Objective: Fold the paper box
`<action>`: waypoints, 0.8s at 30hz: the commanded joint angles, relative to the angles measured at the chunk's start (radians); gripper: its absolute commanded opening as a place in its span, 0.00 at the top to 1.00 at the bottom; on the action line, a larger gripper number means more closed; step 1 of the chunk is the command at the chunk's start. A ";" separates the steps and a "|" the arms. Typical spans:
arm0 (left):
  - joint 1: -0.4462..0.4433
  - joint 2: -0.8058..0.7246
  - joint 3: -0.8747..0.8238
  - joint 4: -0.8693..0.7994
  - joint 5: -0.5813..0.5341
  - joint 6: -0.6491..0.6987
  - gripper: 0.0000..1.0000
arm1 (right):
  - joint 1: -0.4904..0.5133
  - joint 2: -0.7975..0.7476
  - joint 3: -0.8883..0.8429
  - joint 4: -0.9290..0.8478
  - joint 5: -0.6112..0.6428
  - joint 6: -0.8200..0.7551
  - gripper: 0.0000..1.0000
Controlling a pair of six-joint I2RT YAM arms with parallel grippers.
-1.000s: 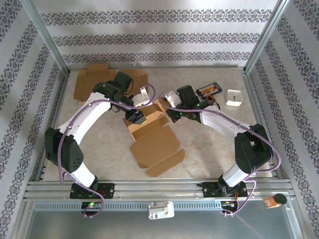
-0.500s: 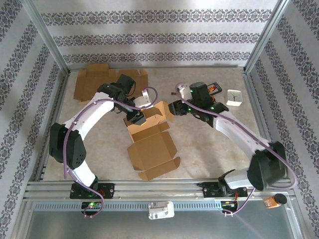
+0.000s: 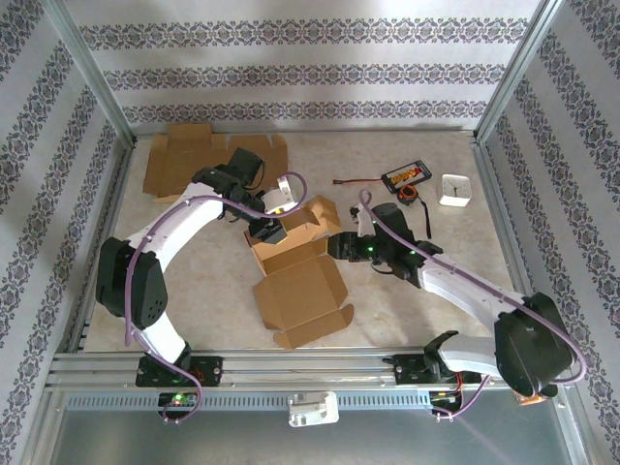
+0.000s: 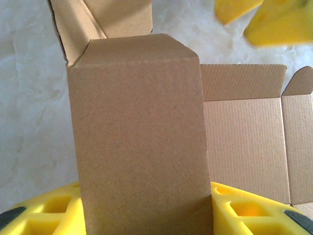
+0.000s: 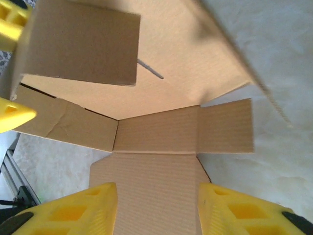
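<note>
The brown corrugated paper box [image 3: 295, 271] lies open between both grippers. Its side flap [image 4: 139, 127] stands upright between the yellow fingers [image 4: 44, 218] of the left gripper [image 4: 146, 213], seemingly to raise that wall; whether they pinch it I cannot tell. The right gripper [image 5: 156, 208] hovers spread and empty, facing the box floor, likely awaiting the opposite flap.

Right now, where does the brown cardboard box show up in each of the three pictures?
Top external: cardboard box at picture centre, flaps open.
Left wrist: cardboard box with one upright flap at centre, open panels at right.
Right wrist: cardboard box interior across the middle, a flap upper left.
Shared landmark: the pale marbled tabletop around it.
</note>
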 commanded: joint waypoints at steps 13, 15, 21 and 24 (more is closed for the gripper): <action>-0.002 0.005 -0.001 0.014 0.049 0.023 0.56 | 0.036 0.304 0.109 0.115 0.261 -0.022 0.34; -0.003 0.007 -0.002 0.020 0.055 0.017 0.56 | 0.036 0.332 0.114 0.132 0.236 -0.017 0.34; -0.003 0.013 0.000 0.021 0.052 0.012 0.56 | 0.040 0.367 0.110 0.183 0.182 0.023 0.45; -0.003 0.016 0.002 0.026 0.050 0.007 0.56 | 0.044 0.354 0.104 0.195 0.166 0.028 0.51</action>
